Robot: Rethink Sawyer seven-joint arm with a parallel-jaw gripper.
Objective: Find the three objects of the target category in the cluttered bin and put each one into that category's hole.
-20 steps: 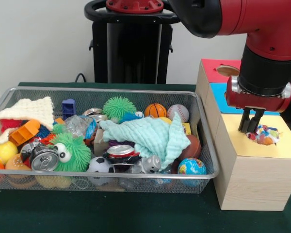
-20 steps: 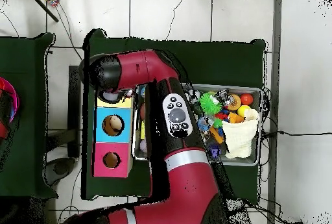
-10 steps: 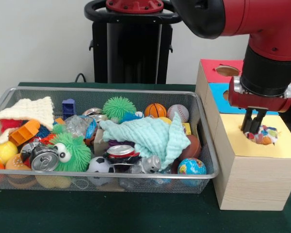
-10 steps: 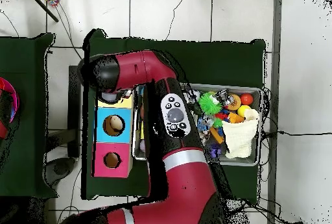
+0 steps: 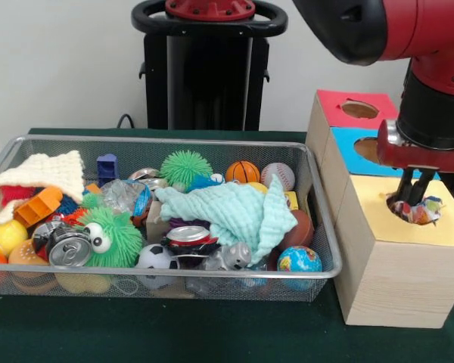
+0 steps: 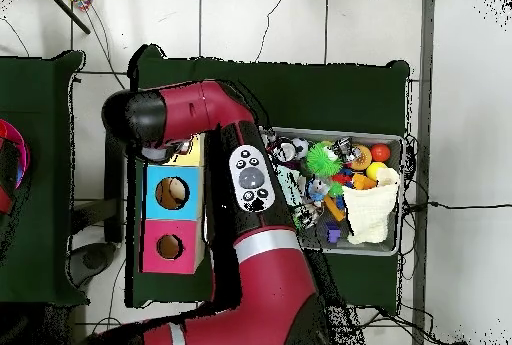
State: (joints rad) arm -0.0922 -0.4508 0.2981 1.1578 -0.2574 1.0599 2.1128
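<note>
1. Gripper (image 5: 413,198): black fingers close together, tips down in the hole of the yellow box top (image 5: 408,223). Poking at a crinkly multicolour wrapper (image 5: 422,212), which sits half inside the hole w/ its edges poking above the rim.
2. Sorting box (image 5: 386,280): pale wood-grain sides, three flat coloured tops in a row, yellow nearest, then blue (image 5: 359,150), then red (image 5: 353,110). Each has a round hole.
3. Overhead view: arm (image 6: 215,121) bends over the yellow end of the box; blue top (image 6: 172,192) and pink-red top (image 6: 169,247) both show open holes. Gripper itself hidden under the arm there.
4. Bin (image 5: 321,249): fine silver wire mesh, rectangular, rounded rim, just beside the box on dark green cloth (image 5: 159,333).
5. Bin contents, packed and overlapping: mint muslin cloth (image 5: 227,208), crumpled, in the middle; cream knitted cloth (image 5: 41,174) draped at the left end.
6. Spiky rubber toys: green one w/ googly eyes (image 5: 113,236), plain green puff ball (image 5: 185,168).
7. Balls: mini basketball (image 5: 243,172), baseball (image 5: 278,175), globe ball (image 5: 299,261), soccer ball (image 5: 156,257), smooth yellow ball (image 5: 4,236).
8. Crushed metal cans: one at left (image 5: 64,246), one red-rimmed mid-bin (image 5: 188,236). Clear crinkled plastic (image 5: 121,195) behind the googly toy.
</note>
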